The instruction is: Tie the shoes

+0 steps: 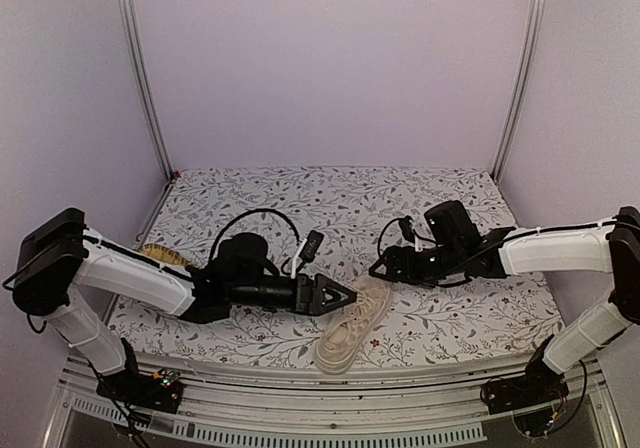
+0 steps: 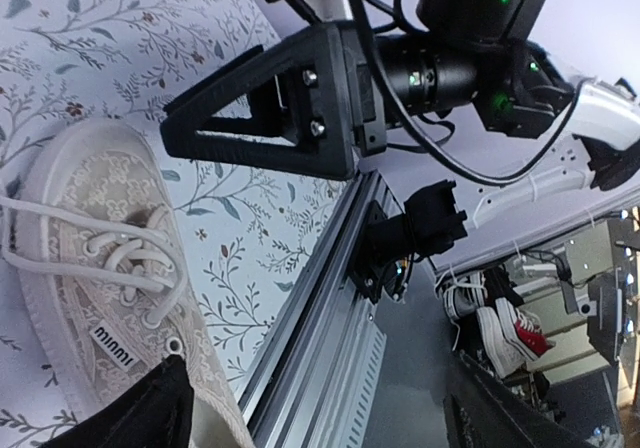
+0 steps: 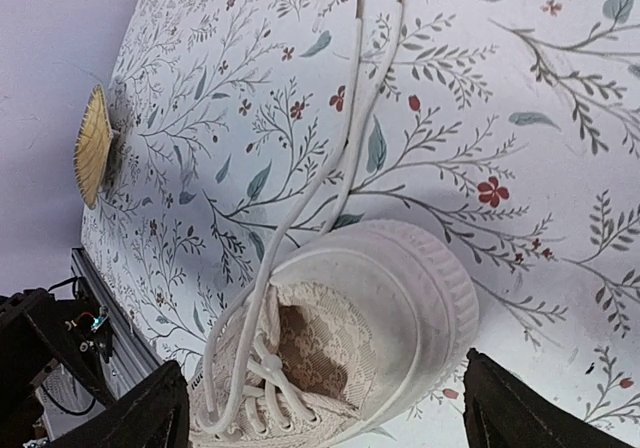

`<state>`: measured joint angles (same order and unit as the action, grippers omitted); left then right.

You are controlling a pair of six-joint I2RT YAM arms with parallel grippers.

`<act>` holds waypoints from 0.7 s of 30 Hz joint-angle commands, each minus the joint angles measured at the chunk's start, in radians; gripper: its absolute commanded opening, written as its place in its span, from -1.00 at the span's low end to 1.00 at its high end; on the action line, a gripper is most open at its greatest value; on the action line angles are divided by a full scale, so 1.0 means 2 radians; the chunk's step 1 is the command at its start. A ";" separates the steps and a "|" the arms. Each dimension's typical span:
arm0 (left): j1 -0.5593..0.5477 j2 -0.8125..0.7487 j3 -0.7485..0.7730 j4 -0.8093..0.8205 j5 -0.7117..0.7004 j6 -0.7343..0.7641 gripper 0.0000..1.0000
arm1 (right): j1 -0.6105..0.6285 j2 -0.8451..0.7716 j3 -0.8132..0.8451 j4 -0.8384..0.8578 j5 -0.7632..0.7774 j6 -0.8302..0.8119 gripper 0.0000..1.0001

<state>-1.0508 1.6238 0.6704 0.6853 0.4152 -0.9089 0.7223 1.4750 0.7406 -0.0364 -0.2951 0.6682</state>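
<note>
The cream lace-up shoe [image 1: 352,330] lies near the table's front edge, toe pointing to the back right. Its two pale laces [image 3: 340,158] run loose from the eyelets across the flowered cloth, ends side by side. My left gripper [image 1: 345,295] hovers open just left of the shoe's upper [image 2: 90,228]; nothing is between its fingers [image 2: 150,413]. My right gripper [image 1: 378,268] hangs open above the toe cap [image 3: 400,298], its fingertips [image 3: 520,418] wide on either side of the shoe. It holds nothing.
A flat yellow woven mat [image 1: 165,256] lies at the table's left edge, also seen as the mat [image 3: 92,143]. The metal front rail [image 2: 320,298] runs close beside the shoe. Spare sneakers [image 2: 510,323] sit on the floor beyond.
</note>
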 commanded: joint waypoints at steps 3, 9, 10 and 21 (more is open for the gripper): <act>0.028 -0.055 0.030 -0.180 -0.133 0.046 0.76 | 0.005 0.008 0.088 -0.114 0.043 -0.088 0.83; 0.040 -0.064 0.042 -0.198 -0.167 0.071 0.72 | 0.026 0.029 0.120 -0.143 0.017 -0.039 0.52; 0.042 -0.063 0.042 -0.198 -0.171 0.071 0.72 | 0.031 0.033 0.121 -0.135 0.010 -0.024 0.48; 0.046 -0.063 0.000 -0.160 -0.146 0.052 0.73 | 0.063 0.103 0.153 -0.125 0.000 0.032 0.11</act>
<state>-0.9699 1.5131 0.7189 0.3294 0.1020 -0.7937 0.8303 1.6531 0.9901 -0.2794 -0.2718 0.7071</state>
